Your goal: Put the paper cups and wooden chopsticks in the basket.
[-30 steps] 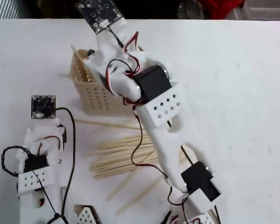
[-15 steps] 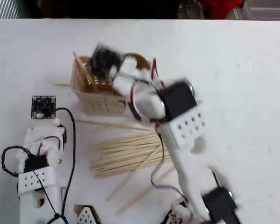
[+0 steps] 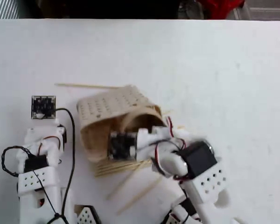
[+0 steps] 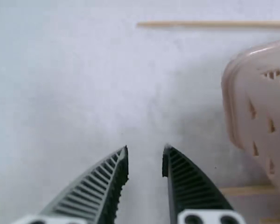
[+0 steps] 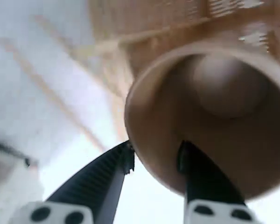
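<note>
The perforated beige basket point(image 3: 107, 109) lies tipped on its side near the table's middle, resting on the pile of wooden chopsticks point(image 3: 114, 169). A brown paper cup point(image 5: 210, 93) faces my right wrist camera mouth-first, with the basket point(image 5: 149, 18) behind it. My right gripper point(image 5: 155, 145) is open around the cup's rim, one finger inside and one outside. My left gripper point(image 4: 144, 154) hovers open over bare table beside the basket point(image 4: 256, 107), with nothing between its fingers. One chopstick point(image 3: 86, 85) lies alone beyond the basket.
Two loose chopsticks point(image 3: 130, 181) lie toward the front edge. The left arm point(image 3: 37, 158) and its black cable point(image 3: 73, 140) sit at the front left. The table's right half and far side are white and bare.
The right arm drew back from the far side toward the front. The basket came with it, tipped over and slid onto the chopstick pile. The left arm stayed still.
</note>
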Robot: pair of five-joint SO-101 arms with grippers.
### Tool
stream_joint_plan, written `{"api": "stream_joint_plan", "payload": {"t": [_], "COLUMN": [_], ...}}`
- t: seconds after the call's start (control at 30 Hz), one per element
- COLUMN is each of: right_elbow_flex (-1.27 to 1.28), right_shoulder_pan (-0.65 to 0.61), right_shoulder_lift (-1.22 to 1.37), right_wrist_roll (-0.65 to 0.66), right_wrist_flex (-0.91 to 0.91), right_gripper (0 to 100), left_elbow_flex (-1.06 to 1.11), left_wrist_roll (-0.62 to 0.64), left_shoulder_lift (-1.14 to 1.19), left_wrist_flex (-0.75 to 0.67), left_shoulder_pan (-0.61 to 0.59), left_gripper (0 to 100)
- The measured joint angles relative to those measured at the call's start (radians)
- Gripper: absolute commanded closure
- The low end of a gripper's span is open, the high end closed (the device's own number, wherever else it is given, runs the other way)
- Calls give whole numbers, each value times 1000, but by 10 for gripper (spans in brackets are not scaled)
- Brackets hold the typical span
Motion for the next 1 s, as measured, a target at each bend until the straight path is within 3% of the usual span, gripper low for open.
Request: {"api": "stream_joint_plan", "payload": {"t": [0.27, 0.5, 0.7, 1.0], "right_elbow_flex": [-465, -899, -1094, -1020], "right_shoulder_pan": [37, 49, 54, 52], "right_shoulder_lift": [509, 772, 802, 661], "right_wrist_roll": [-157, -247, -310, -315], "right_wrist_flex": [-34, 98, 137, 138], "right_gripper": [840, 839, 839, 839], "left_elbow_flex": [0, 0, 0, 0], "left_wrist_roll": [0, 0, 0, 0], "left_shoulder_lift": [0, 0, 0, 0], "left_wrist_flex": [0, 0, 0, 0], "left_shoulder_pan": [0, 0, 0, 0], "left_gripper": [861, 861, 861, 861]}}
